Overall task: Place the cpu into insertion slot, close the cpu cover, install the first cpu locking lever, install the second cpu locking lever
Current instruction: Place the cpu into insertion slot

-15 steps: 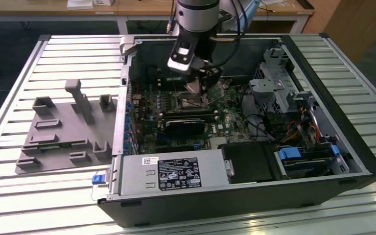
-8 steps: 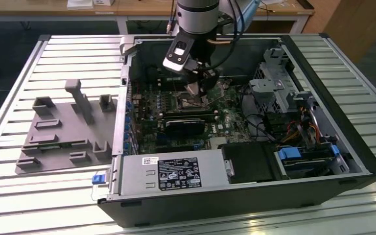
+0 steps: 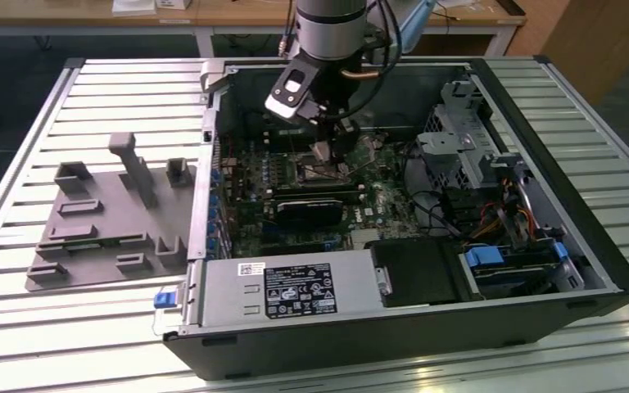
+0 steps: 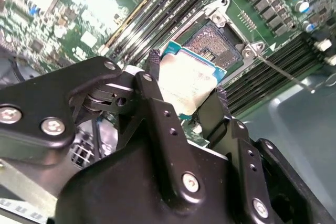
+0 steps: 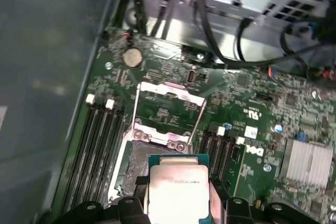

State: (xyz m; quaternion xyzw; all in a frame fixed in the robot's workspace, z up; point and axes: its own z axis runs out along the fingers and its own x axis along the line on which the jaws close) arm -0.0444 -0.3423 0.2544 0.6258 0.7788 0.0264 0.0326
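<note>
My gripper [image 3: 323, 158] reaches down into the open computer case and is shut on the cpu [image 4: 190, 85], a flat square chip with a silver top on a green edge. One black finger [image 4: 153, 61] presses each opposite side of it. The cpu [image 5: 178, 190] hangs tilted just above the insertion slot [image 5: 137, 165], overlapping one edge of it; the slot's dark centre [image 4: 214, 39] is still largely exposed. The cpu cover [image 5: 169, 92] stands swung open on the slot's right side in the exterior view. A thin locking lever [image 4: 286, 73] juts out beside the slot, and another lever [image 5: 195, 123] is raised.
Long black memory slots [image 5: 100, 140] flank the socket on both sides. Cables and a drive cage [image 3: 457, 135] crowd the case at the exterior view's right. A power supply [image 3: 292, 288] fills the case front. A grey fixture [image 3: 107, 221] lies on the slatted table.
</note>
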